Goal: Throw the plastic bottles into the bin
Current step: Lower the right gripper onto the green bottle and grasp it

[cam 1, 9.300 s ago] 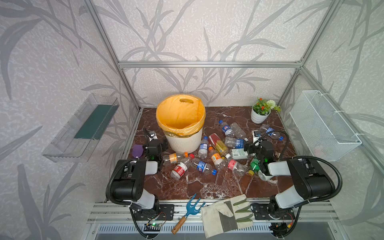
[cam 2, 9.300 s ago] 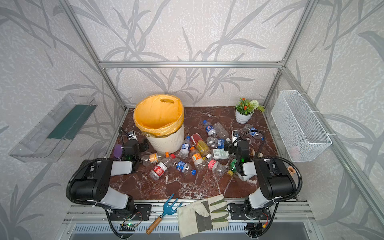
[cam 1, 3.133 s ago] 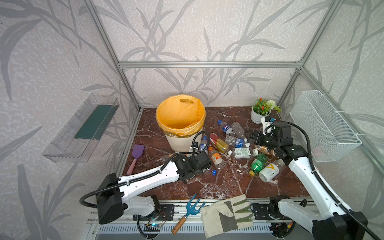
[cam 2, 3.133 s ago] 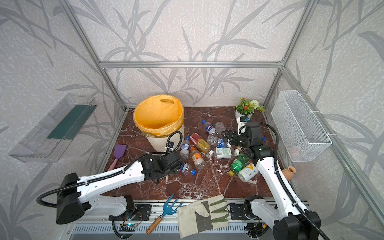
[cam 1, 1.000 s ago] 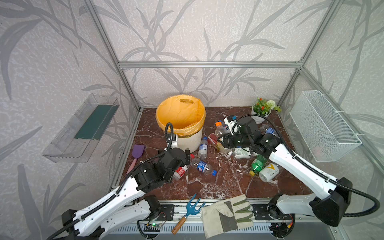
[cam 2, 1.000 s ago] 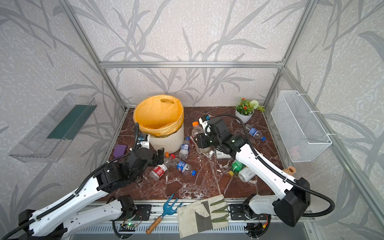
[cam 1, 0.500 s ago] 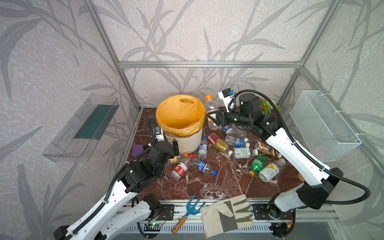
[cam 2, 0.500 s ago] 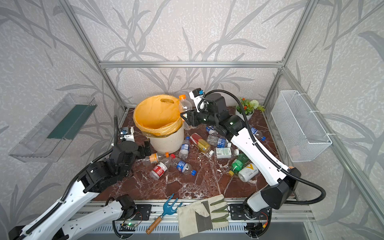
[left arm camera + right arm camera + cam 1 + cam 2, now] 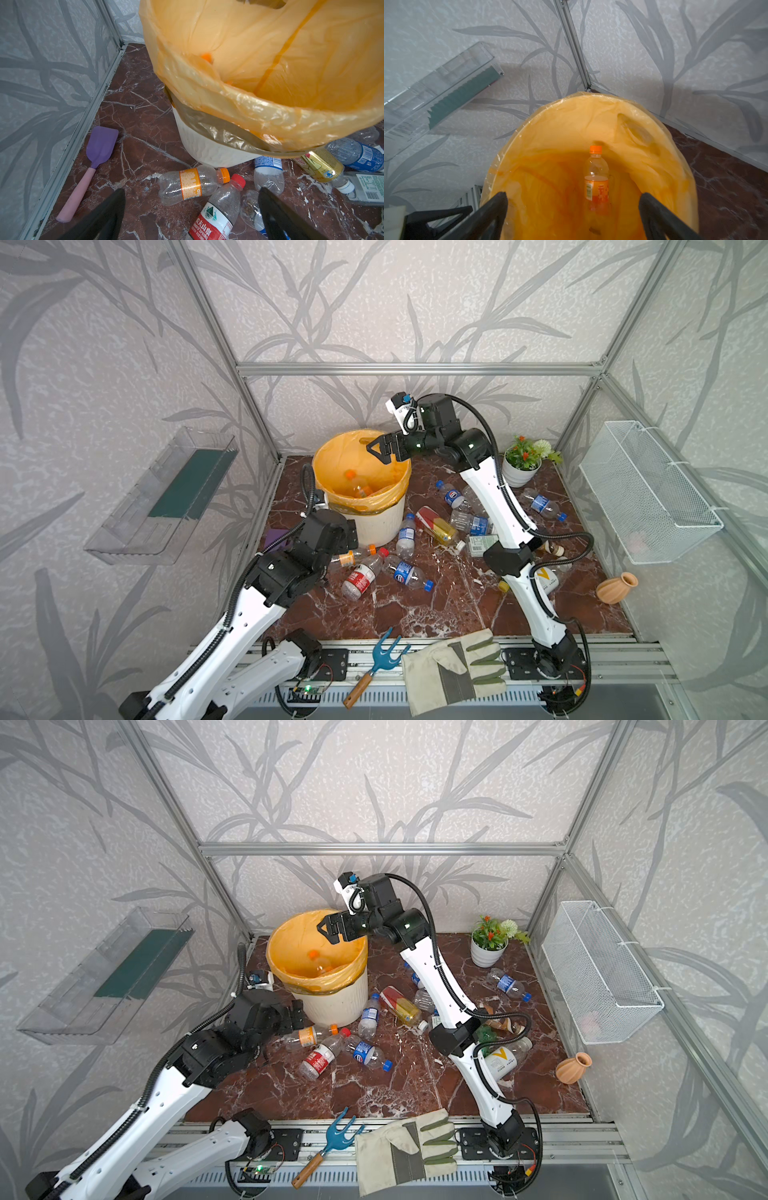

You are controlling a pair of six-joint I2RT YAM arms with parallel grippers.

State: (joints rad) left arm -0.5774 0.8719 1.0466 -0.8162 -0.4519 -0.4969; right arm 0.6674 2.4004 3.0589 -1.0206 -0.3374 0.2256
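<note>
**A bottle in the bin, others still on the marble**

The marble tabletop (image 9: 415,614) carries everything. The bin (image 9: 380,526) stands near its back left corner, its orange-yellow bag folded over the rim so the mouth stays wide. My right claw (image 9: 376,450) hangs over that mouth, jaws spread and empty. Beneath it, inside the bag, lies an orange-capped bottle (image 9: 597,182). My left claw (image 9: 192,192), jaws also apart and holding nothing, sits low at the bin's front. It is aimed at an orange-label bottle (image 9: 191,185) just beside the bin's foot, with a red-label bottle (image 9: 216,216) next to it. I judge that my next pick. The other plastic bottles (image 9: 439,527) are strewn toward the right edge.
</note>
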